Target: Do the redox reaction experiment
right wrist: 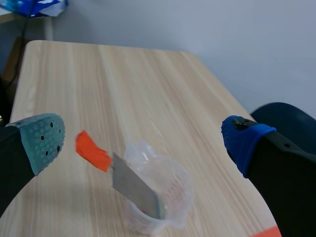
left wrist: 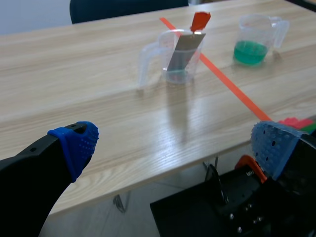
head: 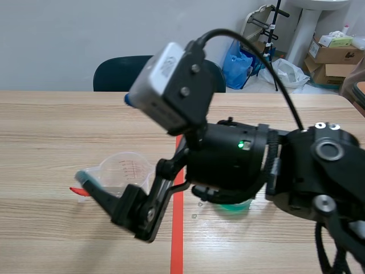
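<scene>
Green-liquid cup (head: 231,207) mostly behind right arm (head: 319,171)

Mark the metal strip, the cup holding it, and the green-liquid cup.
metal strip (left wrist: 185,50), left wrist view, grey blade.
clear cup (left wrist: 165,61), left wrist view, side wall.
green-liquid cup (left wrist: 249,53), left wrist view, lower wall.

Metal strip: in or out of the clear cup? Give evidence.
In: the metal strip leans tilted inside the clear cup, lower end down in it, red tip above the rim.

Clear plastic beaker (right wrist: 174,190), dull grey metal strip (right wrist: 133,187), wood-grain table (right wrist: 123,89).
</scene>
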